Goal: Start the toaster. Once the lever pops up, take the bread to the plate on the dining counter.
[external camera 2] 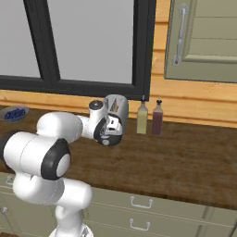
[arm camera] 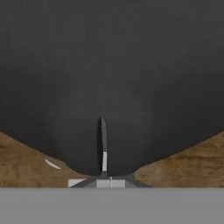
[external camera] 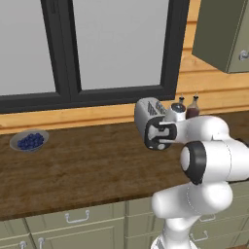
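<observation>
The silver-white toaster [external camera: 146,113] [external camera 2: 118,104] stands on a wood-grain counter below the window. My gripper [external camera: 156,137] [external camera 2: 110,130] is shut and sits right against the toaster's dark grey end panel [arm camera: 109,78], low on the side facing me. In the hand view a thin vertical slot with a light piece at its lower end [arm camera: 104,161] lies straight ahead. Small light controls [arm camera: 77,182] show at the panel's edge. Nothing is held between the fingers. The bread is hidden. The plate and the dining counter are out of view.
Two bottles [external camera: 193,108] [external camera 2: 157,118] stand just right of the toaster against the wall. A grey bowl of blueberries [external camera: 30,141] [external camera 2: 14,113] sits far left on the counter [external camera: 87,170]. An upper cabinet [external camera 2: 203,37] hangs at the right.
</observation>
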Motion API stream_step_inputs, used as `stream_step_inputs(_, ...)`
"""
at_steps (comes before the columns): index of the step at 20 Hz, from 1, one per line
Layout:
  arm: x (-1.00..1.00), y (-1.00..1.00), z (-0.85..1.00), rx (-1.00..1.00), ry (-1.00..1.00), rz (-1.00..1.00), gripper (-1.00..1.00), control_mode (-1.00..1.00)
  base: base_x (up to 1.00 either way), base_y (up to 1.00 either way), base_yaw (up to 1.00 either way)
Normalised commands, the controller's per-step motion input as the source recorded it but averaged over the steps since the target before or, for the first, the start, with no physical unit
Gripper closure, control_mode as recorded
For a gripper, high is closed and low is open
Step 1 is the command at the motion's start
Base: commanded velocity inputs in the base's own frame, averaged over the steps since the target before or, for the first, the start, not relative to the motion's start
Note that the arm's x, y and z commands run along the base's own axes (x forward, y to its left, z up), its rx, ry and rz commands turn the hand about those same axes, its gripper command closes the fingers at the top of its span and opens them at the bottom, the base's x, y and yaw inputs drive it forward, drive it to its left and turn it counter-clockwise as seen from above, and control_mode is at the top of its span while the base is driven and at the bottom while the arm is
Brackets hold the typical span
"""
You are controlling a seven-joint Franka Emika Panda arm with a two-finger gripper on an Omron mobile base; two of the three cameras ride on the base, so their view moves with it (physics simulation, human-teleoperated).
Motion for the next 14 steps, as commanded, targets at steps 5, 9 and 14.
stream_step_inputs(5,-0.31,-0.03,-0.43,0.00,-0.17,0.00,1.00,-1.00,0.00,0.00,0.00)
stream_step_inputs(9,-0.86,-0.24,0.28,0.10,-0.19,0.00,1.00,-1.00,0.00,0.00,0.00)
stream_step_inputs(14,-1.00,-0.16,0.75,0.05,-0.03,0.00,1.00,-1.00,0.00,0.00,0.00)
